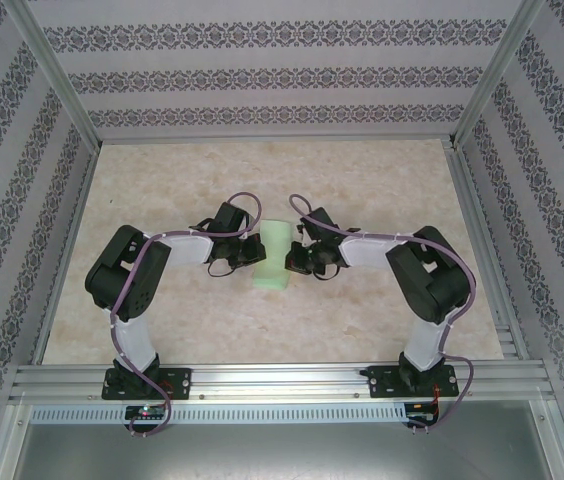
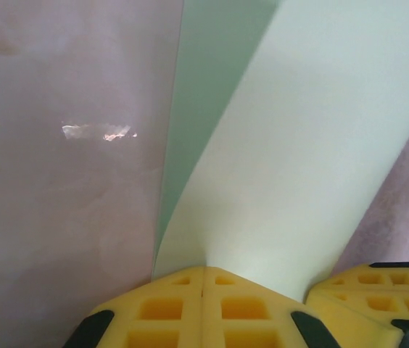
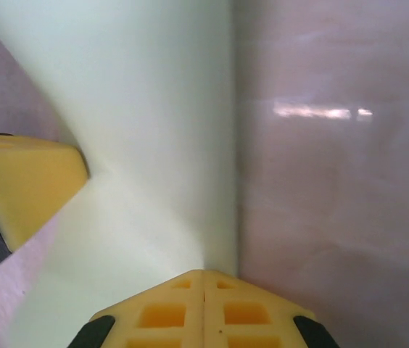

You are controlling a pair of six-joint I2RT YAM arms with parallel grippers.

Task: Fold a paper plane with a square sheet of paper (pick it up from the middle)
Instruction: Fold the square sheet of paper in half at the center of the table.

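Pale-green square sheet of paper [image 1: 274,255] is clamped at opposite edges by the fully closed left gripper [image 2: 203,271] and right gripper [image 3: 203,273], with open table [image 1: 362,180] alongside each.

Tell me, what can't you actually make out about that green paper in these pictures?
Top view: the sheet of paper is too small to show creases, and the jaws on either side cover its edges.
Left wrist view: the yellow pads hide the pinched spot; the frame's top cuts off the far end.
Right wrist view: the paper is close and blurred, so fold lines are lost.
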